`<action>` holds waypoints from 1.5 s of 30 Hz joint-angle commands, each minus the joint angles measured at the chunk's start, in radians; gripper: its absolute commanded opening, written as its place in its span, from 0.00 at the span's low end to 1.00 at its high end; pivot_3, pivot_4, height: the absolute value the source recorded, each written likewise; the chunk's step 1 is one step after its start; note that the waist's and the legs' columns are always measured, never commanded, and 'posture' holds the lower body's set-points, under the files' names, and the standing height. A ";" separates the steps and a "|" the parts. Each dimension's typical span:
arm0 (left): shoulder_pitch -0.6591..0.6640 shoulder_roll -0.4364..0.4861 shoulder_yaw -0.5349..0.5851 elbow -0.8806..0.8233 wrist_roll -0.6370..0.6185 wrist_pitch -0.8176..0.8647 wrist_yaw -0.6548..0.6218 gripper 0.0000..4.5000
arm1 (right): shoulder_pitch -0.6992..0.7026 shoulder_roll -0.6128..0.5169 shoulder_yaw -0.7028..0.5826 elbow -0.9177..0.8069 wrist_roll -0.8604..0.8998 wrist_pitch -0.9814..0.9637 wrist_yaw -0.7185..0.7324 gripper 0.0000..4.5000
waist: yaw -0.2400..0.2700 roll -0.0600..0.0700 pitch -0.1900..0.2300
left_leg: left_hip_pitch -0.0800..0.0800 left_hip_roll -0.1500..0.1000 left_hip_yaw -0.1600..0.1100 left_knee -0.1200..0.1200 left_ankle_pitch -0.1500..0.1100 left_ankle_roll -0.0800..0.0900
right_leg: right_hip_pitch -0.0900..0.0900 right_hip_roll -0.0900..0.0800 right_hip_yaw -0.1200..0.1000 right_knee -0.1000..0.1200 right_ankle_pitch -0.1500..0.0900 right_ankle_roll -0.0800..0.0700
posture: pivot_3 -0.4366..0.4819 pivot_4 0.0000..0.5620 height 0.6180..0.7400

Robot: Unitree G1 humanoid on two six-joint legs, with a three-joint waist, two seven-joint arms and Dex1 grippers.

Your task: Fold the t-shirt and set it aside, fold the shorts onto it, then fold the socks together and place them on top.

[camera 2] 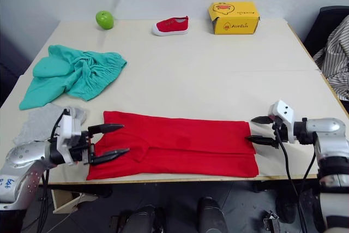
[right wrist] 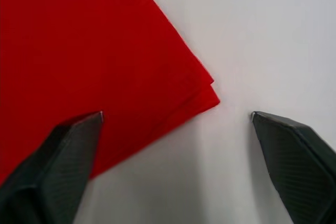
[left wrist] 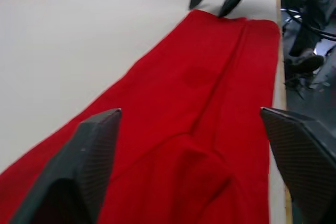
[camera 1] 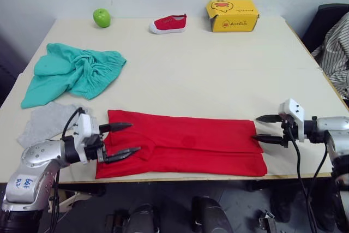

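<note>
T-shirt [camera 1: 185, 143] lies flat between both grippers' spread jaws.

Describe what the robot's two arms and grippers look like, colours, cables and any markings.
Both arms are silver-grey metal with rounded joint housings. Each ends in a white wrist block carrying a gripper with two black, pointed jaws: left gripper, right gripper. In the wrist views the jaws' surface shows a fine woven, carbon-like texture. Black cables loop from each wrist block back along the arm. The left arm carries a white sticker with blue handwriting.
</note>
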 commanded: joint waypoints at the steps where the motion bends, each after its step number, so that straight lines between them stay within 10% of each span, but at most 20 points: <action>1: 0.030 -0.003 0.025 -0.043 -0.018 -0.017 0.003 0.99 | -0.074 0.020 0.020 0.078 -0.039 -0.034 0.047 1.00 | -0.005 0.000 0.000 | 0.000 0.000 0.000 0.000 0.000 0.000 | 0.000 0.000 0.000 0.000 0.000 0.000 | 0.48 0.27 1.00; 7: 0.068 -0.004 0.032 -0.053 -0.027 -0.029 0.005 1.00 | -0.123 0.088 0.074 0.095 -0.070 0.035 0.146 0.86 | -0.009 0.000 0.000 | 0.000 0.000 -0.001 0.000 0.000 0.000 | 0.000 -0.001 0.000 0.000 0.000 0.000 | 0.48 0.27 1.00; 18: 0.066 -0.026 0.043 -0.052 -0.011 -0.073 0.047 1.00 | -0.204 0.077 0.165 0.158 -0.123 -0.030 0.174 0.01 | -0.012 0.000 0.000 | 0.000 0.001 -0.001 0.000 0.000 -0.001 | 0.000 -0.001 0.000 0.000 0.000 0.000 | 0.48 0.27 1.00; 29: -0.010 -0.157 0.049 -0.004 0.039 -0.119 0.237 1.00 | -0.516 0.235 0.101 0.420 -0.256 -0.207 -0.444 0.01 | -0.019 0.000 0.000 | -0.002 0.000 0.000 0.000 0.000 -0.001 | -0.002 -0.001 0.001 0.001 0.000 0.000 | 0.48 0.27 1.00; 39: -0.068 -0.173 0.049 0.046 0.051 -0.143 0.272 1.00 | -0.522 0.293 0.054 0.469 -0.290 -0.193 -0.528 0.01 | -0.013 0.000 0.000 | -0.006 -0.001 0.000 0.000 0.002 0.001 | -0.004 -0.001 0.000 0.002 0.001 0.002 | 0.48 0.27 1.00; 45: -0.060 -0.159 0.048 0.056 0.052 -0.127 0.265 1.00 | -0.503 0.239 -0.038 0.444 -0.238 -0.176 -0.489 0.39 | -0.013 0.001 0.000 | -0.006 0.000 0.000 0.000 0.002 0.000 | -0.004 0.000 0.000 0.002 0.001 0.002 | 0.48 0.27 1.00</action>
